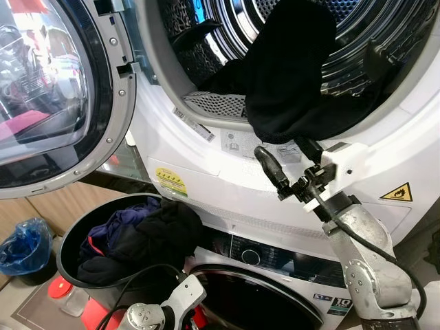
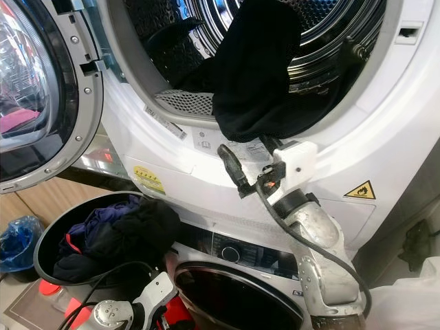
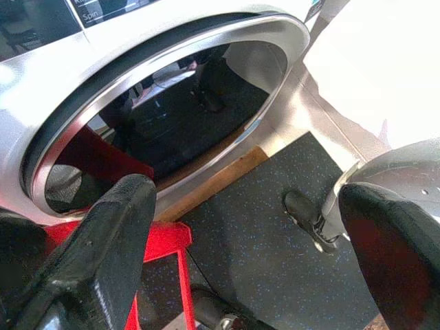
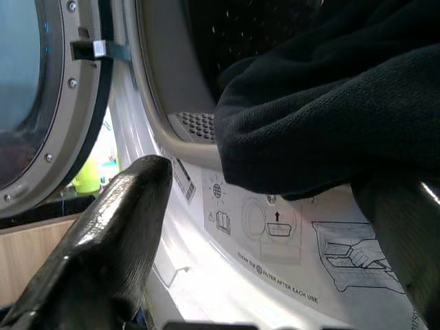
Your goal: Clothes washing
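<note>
Two white front-loading machines are stacked in a laundry corner, the upper machine [image 1: 227,179] with its round glass door [image 1: 48,96] swung open to the left, the lower machine [image 1: 275,275] with its dark round door closed. A dark speckled mat is visible on the floor in the left wrist view.

The right gripper [image 1: 292,168] is raised just below the rim of the upper opening. Its fingers are spread wide, with one finger [image 4: 103,247] clear of the fabric and the other lying under the hem of a black knitted garment [image 1: 289,75]. The garment is draped over the lip of the perforated steel drum [image 1: 344,41], part inside and part hanging outside; it is not clamped.

The left gripper [image 3: 240,240] is held low in front of the lower door, fingers wide apart and empty.

Risk: the overhanging garment is judged likely to slide out if it is left unpushed, because much of its bulk hangs past the lip. A door closed on the hem would be expected to trap fabric in the seal. A push by one finger alone may drag the fabric outward.

Containers: the upper drum holds the black garment. A round black basket [image 1: 69,247] beside the lower machine holds dark, purple and red clothing [image 1: 137,234], not yet loaded.
</note>
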You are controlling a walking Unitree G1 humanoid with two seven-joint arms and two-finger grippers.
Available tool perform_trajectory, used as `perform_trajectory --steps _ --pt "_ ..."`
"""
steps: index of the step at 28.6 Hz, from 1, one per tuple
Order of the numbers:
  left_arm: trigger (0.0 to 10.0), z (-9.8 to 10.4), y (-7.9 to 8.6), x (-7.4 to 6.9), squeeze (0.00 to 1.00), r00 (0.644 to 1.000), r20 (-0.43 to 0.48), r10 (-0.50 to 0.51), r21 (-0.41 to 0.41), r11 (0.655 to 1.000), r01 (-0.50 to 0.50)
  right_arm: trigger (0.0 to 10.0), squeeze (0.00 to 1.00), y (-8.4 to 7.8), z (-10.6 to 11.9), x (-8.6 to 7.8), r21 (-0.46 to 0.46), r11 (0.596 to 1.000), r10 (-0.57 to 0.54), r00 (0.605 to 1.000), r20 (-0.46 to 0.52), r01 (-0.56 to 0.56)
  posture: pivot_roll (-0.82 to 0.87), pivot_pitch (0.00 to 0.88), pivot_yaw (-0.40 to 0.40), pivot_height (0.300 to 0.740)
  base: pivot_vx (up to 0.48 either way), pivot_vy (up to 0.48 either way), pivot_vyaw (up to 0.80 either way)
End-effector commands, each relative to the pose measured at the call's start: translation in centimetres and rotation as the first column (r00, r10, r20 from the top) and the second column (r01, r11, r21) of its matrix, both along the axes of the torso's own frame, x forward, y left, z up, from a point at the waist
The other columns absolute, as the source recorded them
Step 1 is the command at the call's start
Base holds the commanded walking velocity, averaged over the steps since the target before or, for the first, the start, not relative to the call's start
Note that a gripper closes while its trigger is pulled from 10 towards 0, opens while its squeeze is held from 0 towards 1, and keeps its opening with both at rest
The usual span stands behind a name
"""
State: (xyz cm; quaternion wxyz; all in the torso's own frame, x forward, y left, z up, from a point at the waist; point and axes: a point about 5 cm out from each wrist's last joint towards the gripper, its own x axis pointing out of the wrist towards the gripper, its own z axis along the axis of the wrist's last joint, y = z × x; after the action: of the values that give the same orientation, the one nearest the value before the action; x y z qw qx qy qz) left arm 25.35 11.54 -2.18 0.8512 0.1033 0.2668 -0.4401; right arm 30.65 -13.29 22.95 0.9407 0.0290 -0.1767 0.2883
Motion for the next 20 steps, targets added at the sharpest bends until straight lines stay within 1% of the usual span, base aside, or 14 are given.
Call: perform_trajectory --steps 1,4,6,7,9,12,14,15,16,17,18,20 --pt "10.0 0.0 0.4 0.1 0.0 1.0 -0.004 0.019 0.002 1.0 -0.019 10.0 0.0 -0.7 3.7 0.2 0.082 0.996 -0.045 0.986 0.159 0.032 -0.04 0.0 0.1 0.74 0.0 0.0 0.0" --pt "10.0 0.0 0.4 0.1 0.0 1.0 -0.004 0.018 0.003 1.0 -0.018 10.0 0.0 -0.2 3.9 0.6 0.083 0.996 -0.04 0.986 0.163 0.027 -0.03 0.0 0.099 0.74 0.0 0.0 0.0" --pt "10.0 0.0 0.4 0.1 0.0 1.0 -0.003 0.018 0.004 1.0 -0.018 10.0 0.0 0.9 4.3 1.0 0.093 0.996 -0.017 0.983 0.182 0.0 -0.03 0.0 0.099 0.74 0.0 0.0 0.0" --pt "10.0 0.0 0.4 0.1 0.0 1.0 -0.003 0.019 0.004 1.0 -0.019 10.0 0.0 1.7 4.8 1.1 0.101 0.994 0.011 0.98 0.198 -0.031 -0.03 0.0 0.098 0.74 0.0 0.0 0.0" --pt "10.0 0.0 0.4 0.1 0.0 1.0 -0.002 0.02 0.001 1.0 -0.02 10.0 0.0 2.3 5.5 0.9 0.13 0.989 0.045 0.973 0.228 -0.076 -0.02 0.0 0.094 0.74 0.0 0.0 0.0" --pt "10.0 0.0 0.4 0.1 0.0 1.0 -0.002 0.024 -0.002 1.0 -0.024 10.0 0.0 2.5 5.8 0.8 0.161 0.981 0.069 0.967 0.247 -0.111 -0.01 0.0 0.093 0.74 0.0 0.0 0.0" --pt "10.0 0.0 0.4 0.1 0.0 1.0 -0.002 0.024 -0.002 1.0 -0.024 10.0 0.0 2.5 5.8 0.8 0.161 0.981 0.069 0.967 0.247 -0.111 -0.01 0.0 0.093 0.74 0.0 0.0 0.0" --pt "10.0 0.0 0.4 0.1 0.0 1.0 -0.003 0.027 -0.003 1.0 -0.027 10.0 0.0 2.5 5.8 0.3 0.149 0.975 0.123 0.959 0.256 -0.165 -0.01 0.0 0.089 0.74 0.0 0.0 0.0" --pt "10.0 0.0 0.4 0.1 0.0 1.0 -0.004 0.028 -0.003 1.0 -0.028 10.0 0.0 2.7 5.3 -0.5 0.092 0.967 0.206 0.943 0.26 -0.237 -0.01 0.0 0.088 0.74 0.0 0.0 0.0" --pt "10.0 -0.1 0.4 0.0 0.0 1.0 -0.006 0.029 -0.003 1.0 -0.029 10.0 0.0 2.7 4.7 -1.0 0.036 0.961 0.255 0.932 0.257 -0.273 -0.02 0.0 0.088 0.74 0.0 0.0 0.0" --pt "10.0 -0.1 0.4 0.0 0.0 1.0 -0.007 0.024 -0.002 1.0 -0.024 10.0 0.0 2.4 4.1 -1.1 0.01 0.964 0.257 0.938 0.234 -0.266 -0.02 0.0 0.088 0.74 0.0 0.0 0.0" --pt "10.0 -0.1 0.4 0.0 0.0 1.0 -0.007 0.022 -0.001 1.0 -0.022 10.0 0.0 2.3 4.1 -0.9 0.016 0.967 0.243 0.942 0.23 -0.253 -0.02 0.0 0.088 0.74 0.0 0.0 0.0"
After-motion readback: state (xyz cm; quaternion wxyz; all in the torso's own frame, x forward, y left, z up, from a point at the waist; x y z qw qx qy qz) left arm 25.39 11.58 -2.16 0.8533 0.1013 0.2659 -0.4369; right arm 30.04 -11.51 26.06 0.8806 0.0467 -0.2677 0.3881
